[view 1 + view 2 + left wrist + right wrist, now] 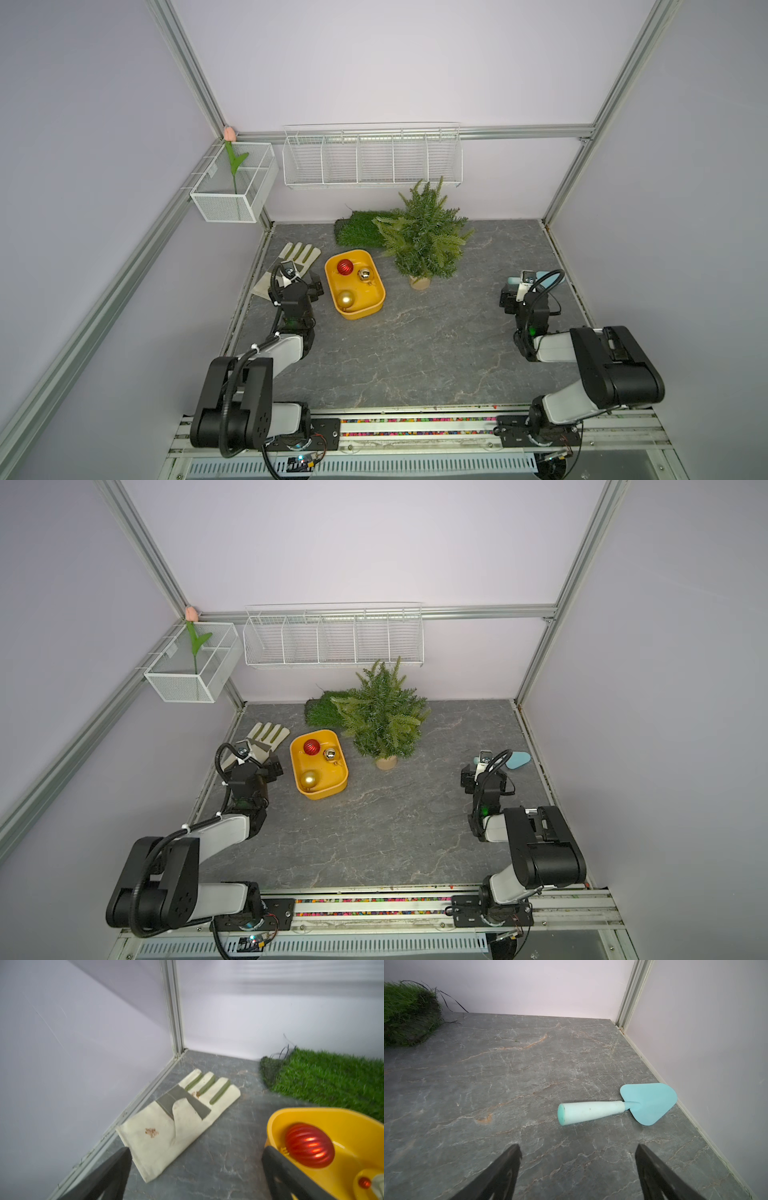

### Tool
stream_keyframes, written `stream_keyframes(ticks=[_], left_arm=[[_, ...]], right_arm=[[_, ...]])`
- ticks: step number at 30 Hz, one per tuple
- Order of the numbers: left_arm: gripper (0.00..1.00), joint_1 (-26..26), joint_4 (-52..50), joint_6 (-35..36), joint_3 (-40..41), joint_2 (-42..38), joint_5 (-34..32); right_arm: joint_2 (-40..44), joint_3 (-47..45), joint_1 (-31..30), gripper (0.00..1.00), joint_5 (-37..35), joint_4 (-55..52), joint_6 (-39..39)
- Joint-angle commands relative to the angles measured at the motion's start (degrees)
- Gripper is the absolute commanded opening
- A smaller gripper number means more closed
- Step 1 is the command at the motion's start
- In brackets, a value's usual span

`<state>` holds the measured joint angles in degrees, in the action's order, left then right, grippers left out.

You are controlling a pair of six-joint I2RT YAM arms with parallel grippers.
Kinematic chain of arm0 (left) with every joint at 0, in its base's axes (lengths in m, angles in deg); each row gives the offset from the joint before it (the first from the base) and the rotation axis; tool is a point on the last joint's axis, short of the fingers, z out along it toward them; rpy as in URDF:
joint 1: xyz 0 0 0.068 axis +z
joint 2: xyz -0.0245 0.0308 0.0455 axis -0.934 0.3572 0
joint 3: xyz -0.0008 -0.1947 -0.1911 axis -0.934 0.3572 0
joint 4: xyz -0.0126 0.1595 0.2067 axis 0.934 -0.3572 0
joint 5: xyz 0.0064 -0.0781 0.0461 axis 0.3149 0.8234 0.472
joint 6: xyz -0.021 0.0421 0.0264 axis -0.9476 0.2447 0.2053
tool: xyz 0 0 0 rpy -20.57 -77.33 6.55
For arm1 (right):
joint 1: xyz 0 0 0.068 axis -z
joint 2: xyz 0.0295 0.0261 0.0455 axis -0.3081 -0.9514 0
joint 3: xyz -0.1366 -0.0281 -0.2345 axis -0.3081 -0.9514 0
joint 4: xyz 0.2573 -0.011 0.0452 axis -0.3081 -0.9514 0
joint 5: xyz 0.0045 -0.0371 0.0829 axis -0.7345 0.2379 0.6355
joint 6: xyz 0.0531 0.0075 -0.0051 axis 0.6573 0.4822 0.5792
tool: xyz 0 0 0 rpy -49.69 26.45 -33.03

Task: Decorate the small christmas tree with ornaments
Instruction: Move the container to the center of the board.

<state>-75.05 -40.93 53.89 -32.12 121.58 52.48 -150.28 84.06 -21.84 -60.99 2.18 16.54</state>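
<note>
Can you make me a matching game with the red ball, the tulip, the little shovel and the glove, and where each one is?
1 red bauble
2 tulip
3 trowel
4 glove

A in the mesh basket
B in the yellow tray
C on the table by the right pincer
D on the table by the left pincer

Pairs: 1-B, 2-A, 3-C, 4-D.

The left arm (pixel 282 347) stands at the near left, elbow folded and forearm reaching toward the far side. The right arm (pixel 557 347) mirrors it at the near right. The left gripper (pixel 197 1150) hangs low, jaws spread wide and empty. The right gripper (pixel 577 1147) hangs likewise, jaws apart and empty.
</note>
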Motion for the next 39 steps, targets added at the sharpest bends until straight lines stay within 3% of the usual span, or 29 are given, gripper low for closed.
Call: stream_keyframes(ticks=[1, 4, 8, 12, 15, 20, 29, 39], left_arm=[[0.99, -0.18, -17.67, -6.37, -7.80, -1.67, -0.71], [0.98, -0.20, -29.12, -11.11, -14.51, 0.40, 2.88], [0.92, -0.19, -36.22, -14.73, -21.23, 6.09, 11.73], [0.82, -0.18, -42.75, -16.25, -27.85, 12.82, 19.18], [0.69, -0.17, -44.94, -17.17, -31.15, 17.40, 23.53], [0.49, -0.22, -46.54, -17.63, -33.74, 22.97, 28.39], [0.23, -0.26, -47.90, -16.27, -33.99, 24.94, 31.35], [0.07, -4.70, -55.79, -8.37, -33.66, 20.81, 31.49]], right_arm=[[4.47, 2.80, -0.45, 0.89, 1.84, -6.65, -1.33], [8.24, 8.32, -0.32, 0.90, 1.32, -19.92, -0.71], [11.70, 13.68, -0.32, 0.89, 0.80, -31.94, 1.96], [14.34, 17.79, -0.37, 0.90, 2.86, -42.01, 5.08], [16.20, 19.20, -0.47, 0.90, 3.19, -46.95, 6.73], [19.83, 19.77, -0.41, 0.91, 4.38, -50.98, 6.58], [23.19, 20.34, -0.43, 0.91, 3.51, -54.25, 5.78], [25.10, 20.78, -0.42, 0.92, 2.89, -55.90, 5.61]])
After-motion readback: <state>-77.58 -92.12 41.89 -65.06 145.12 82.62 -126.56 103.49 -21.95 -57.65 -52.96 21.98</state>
